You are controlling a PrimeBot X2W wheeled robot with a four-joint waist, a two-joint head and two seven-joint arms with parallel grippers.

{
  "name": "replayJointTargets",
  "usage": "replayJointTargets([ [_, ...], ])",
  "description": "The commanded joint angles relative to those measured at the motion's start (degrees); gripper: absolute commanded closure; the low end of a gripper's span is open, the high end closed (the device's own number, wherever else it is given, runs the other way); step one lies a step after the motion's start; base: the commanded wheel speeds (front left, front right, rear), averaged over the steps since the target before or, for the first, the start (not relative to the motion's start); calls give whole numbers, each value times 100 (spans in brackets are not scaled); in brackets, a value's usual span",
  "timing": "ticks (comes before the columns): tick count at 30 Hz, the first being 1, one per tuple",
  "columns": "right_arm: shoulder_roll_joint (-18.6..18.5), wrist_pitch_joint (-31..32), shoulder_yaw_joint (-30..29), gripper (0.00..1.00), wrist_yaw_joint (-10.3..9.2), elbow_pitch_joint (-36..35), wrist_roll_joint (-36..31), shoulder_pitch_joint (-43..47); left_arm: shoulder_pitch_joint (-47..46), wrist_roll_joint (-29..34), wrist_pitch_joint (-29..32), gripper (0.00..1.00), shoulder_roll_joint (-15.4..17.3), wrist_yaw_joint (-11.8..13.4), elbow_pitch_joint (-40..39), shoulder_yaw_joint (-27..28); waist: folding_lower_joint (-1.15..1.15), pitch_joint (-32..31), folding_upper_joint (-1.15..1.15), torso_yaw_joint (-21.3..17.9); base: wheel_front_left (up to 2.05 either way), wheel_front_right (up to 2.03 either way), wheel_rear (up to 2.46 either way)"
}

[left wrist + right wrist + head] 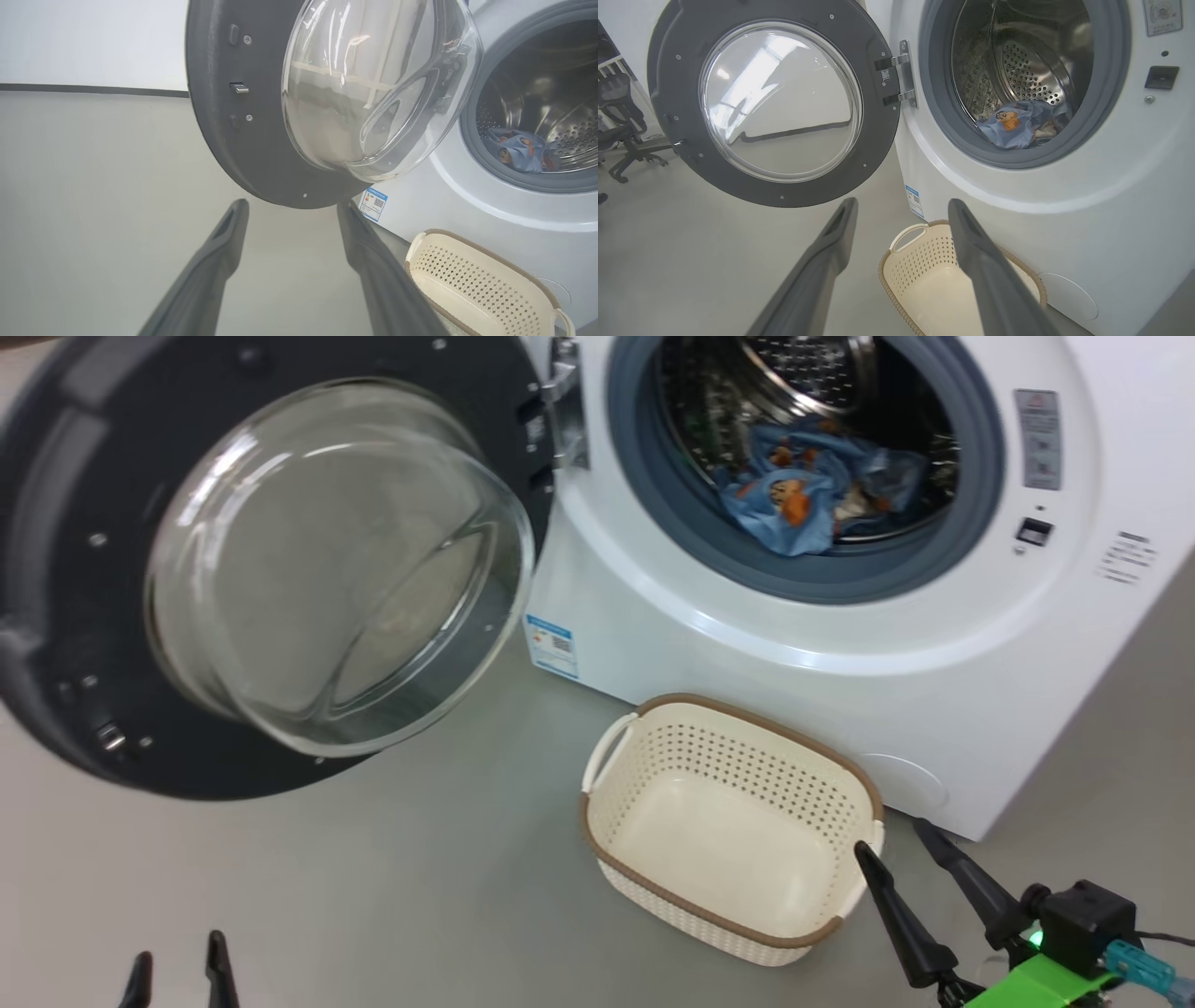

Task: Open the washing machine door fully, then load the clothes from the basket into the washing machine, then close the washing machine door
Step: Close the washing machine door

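The white washing machine [840,672] stands with its door [84,644] swung wide to the left, glass bowl bulging toward me. The light blue clothes [803,490] lie inside the steel drum, also visible as clothes [1020,123] and clothes [523,151]. On the floor before the machine sits the cream basket [733,733], holding nothing. My right gripper [896,845] is open at the basket's right end, one fingertip over its rim. My left gripper [177,963] is open at the lower left, below the door, with nothing between its fingers.
Grey floor spreads left of the basket. A blue label [552,647] is stuck low on the machine's front. An office chair [621,121] stands far off to the left of the door. A white wall with a dark stripe [93,88] lies behind.
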Motion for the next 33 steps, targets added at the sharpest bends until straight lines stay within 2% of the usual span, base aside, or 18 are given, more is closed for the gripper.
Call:
replayJointTargets([
  [1, -156, -47, 179, 0, 25, -116, -44, -267, -28, -97, -38, 0, 58, 48, -240, 175, 0, 39, 0, 232, 0, 0, 0],
  [9, -213, -47, 372, 0, 25, -50, 26, -437, 108, -253, -38, 0, 57, 182, -438, 95, 0, 83, 0, 263, 0, 0, 0],
  [16, -172, -47, 324, 0, 25, -53, 42, -350, 53, -276, -38, 0, 57, 178, -506, 67, 0, 68, 0, 235, 0, 0, 0],
  [18, -153, -47, 278, 0, 25, -62, 34, -302, -17, -308, -38, 53, 57, 147, -576, 125, 0, 78, 0, 229, 0, 0, 0],
  [19, -145, -47, 258, 0, 25, -72, 28, -279, -61, -304, -38, 60, 57, 127, -618, 160, 0, 84, 0, 227, 0, 0, 0],
  [21, -127, -47, 216, 0, 25, -91, 17, -235, -177, -310, -38, 82, 92, 87, -704, 221, 0, 102, 0, 223, 0, 0, 0],
  [22, -116, -47, 192, 0, 25, -102, 13, -215, -257, -331, -38, 100, 132, 68, -767, 258, 0, 115, 0, 224, 0, 0, 0],
  [25, -82, -47, 144, 0, 25, -136, -13, -178, -550, -517, -38, 100, 305, 24, -929, 387, 0, 161, 0, 224, 0, 0, 0],
  [29, -71, -47, 164, 0, 25, -181, -35, -208, -1030, -867, -38, 100, 738, -2, -1099, 553, 0, 286, 0, 160, 0, 0, 0],
  [33, -101, -47, 187, 0, 25, -203, -29, -282, -1698, -1791, 60, 100, 1283, -10, -1064, 745, 0, 427, 0, 95, 0, 0, 0],
])
